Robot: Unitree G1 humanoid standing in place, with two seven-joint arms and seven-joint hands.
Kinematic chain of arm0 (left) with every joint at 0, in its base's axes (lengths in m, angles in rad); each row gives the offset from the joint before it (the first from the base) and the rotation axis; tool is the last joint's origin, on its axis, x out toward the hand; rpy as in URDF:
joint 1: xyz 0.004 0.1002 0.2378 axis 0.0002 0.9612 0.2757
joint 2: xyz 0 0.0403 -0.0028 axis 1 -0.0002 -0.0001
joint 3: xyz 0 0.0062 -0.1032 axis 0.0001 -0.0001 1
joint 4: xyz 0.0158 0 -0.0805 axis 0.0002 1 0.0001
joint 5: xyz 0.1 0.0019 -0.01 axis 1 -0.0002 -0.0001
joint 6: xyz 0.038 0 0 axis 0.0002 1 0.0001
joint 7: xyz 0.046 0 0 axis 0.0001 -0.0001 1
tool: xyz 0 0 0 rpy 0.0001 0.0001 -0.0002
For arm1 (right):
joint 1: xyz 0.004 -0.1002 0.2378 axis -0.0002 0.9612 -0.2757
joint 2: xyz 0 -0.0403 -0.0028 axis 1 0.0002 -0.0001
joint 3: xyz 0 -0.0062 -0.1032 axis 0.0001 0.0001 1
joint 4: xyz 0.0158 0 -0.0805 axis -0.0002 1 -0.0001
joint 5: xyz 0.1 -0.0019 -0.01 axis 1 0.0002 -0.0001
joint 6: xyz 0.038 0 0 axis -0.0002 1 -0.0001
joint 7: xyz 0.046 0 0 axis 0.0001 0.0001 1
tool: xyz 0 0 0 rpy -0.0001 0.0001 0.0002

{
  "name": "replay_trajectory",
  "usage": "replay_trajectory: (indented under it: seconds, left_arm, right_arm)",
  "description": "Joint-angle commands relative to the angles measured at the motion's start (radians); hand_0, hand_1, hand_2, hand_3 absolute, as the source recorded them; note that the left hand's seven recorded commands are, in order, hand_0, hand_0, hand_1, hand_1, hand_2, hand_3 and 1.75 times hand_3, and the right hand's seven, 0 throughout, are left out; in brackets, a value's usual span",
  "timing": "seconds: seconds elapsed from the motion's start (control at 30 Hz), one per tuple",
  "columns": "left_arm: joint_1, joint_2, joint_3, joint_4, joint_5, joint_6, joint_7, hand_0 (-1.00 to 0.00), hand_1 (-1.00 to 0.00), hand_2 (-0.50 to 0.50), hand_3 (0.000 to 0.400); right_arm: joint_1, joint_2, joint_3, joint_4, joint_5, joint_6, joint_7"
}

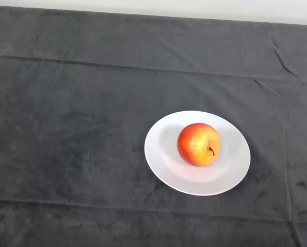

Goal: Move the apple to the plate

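A red and yellow apple (198,144) lies on a white round plate (166,159), near the plate's middle, with its stem pointing toward the lower right. The plate sits on the dark cloth, right of the centre of the head view.
The dark cloth (66,134) covers the whole table, with creases running across it. The table's far edge (153,13) runs along the top of the view against a pale wall.
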Motion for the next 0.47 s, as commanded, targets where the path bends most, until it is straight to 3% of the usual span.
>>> replay_trajectory:
  seconds: [0.03,0.47]
  left_arm:
    - [0.010,-0.017,0.032,-0.034,0.013,0.012,-0.007,0.00,0.00,0.00,0.000]
    - [0.006,-0.027,0.044,-0.038,0.025,0.015,-0.013,0.00,0.00,0.00,0.000]
  right_arm:
    - [0.102,0.085,-0.0133,0.100,0.0182,0.096,-0.0052]
    - [0.102,0.085,-0.0131,0.100,0.0184,0.096,-0.0052]
